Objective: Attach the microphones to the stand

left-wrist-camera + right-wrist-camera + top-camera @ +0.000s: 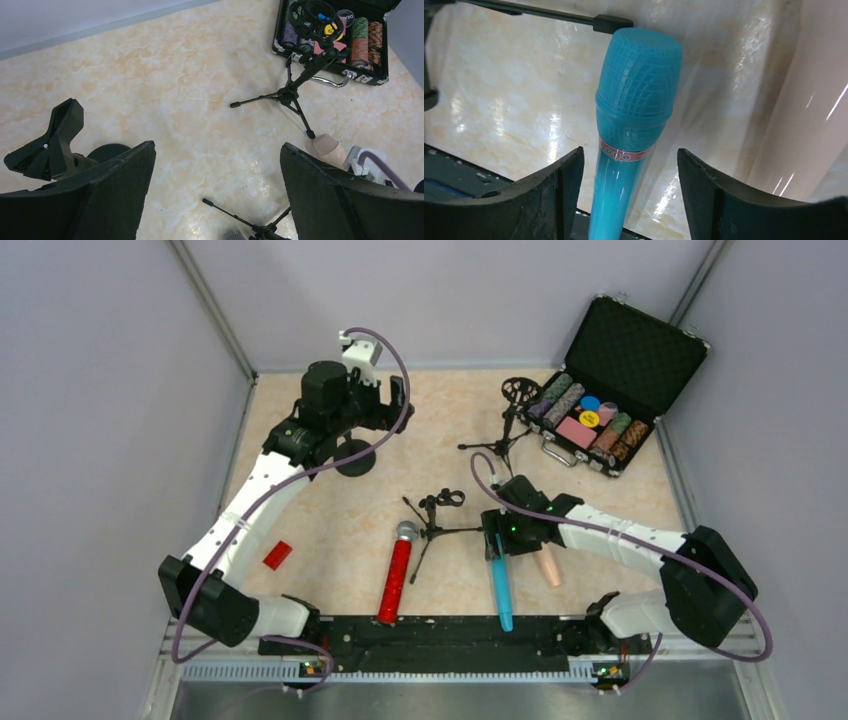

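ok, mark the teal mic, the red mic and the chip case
teal microphone [639, 70]: right wrist view, on its mesh head.
red microphone [395, 582]: top external view, middle of the glittery handle.
chip case [632, 338]: top external view, inside of the open lid.

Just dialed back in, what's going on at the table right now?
The right hand is down over the teal-blue microphone, which lies on the table. Its fingers sit either side of the neck with a gap showing, so it is not gripped yet. The left hand is open and empty, hovering at the far left near the round-base stand. The red microphone and the peach microphone lie flat. None is on a stand.
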`<state>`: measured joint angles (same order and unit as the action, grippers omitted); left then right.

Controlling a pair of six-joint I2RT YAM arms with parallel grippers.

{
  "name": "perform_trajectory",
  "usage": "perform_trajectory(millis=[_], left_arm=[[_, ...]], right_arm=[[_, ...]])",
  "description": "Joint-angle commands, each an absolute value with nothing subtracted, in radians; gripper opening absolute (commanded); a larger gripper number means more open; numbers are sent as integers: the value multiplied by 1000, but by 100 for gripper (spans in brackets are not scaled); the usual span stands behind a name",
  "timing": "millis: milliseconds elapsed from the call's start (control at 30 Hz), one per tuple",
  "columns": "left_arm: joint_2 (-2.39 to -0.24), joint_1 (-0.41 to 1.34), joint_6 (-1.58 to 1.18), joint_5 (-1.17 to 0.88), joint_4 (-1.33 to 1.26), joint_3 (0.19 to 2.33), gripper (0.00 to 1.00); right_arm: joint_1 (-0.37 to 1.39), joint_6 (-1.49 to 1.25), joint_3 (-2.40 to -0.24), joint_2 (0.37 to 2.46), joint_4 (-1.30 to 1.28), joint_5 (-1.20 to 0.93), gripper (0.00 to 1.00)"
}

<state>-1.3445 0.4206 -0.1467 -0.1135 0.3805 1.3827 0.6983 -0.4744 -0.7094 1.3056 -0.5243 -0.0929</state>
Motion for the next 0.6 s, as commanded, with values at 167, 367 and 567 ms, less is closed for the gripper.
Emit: perform_trajectory(millis=[167, 367, 567], left_arm=[[-1325, 421, -140, -85, 333, 1381, 99], [-1314, 422, -141, -88, 330, 1380, 99], [-1301, 421, -143, -83, 324, 1373, 99]], right_arm=[[864, -564, -760, 1429, -529, 201, 56], [874, -565, -733, 1443, -478, 257, 30], [875, -564, -742, 1368, -435, 247, 6]])
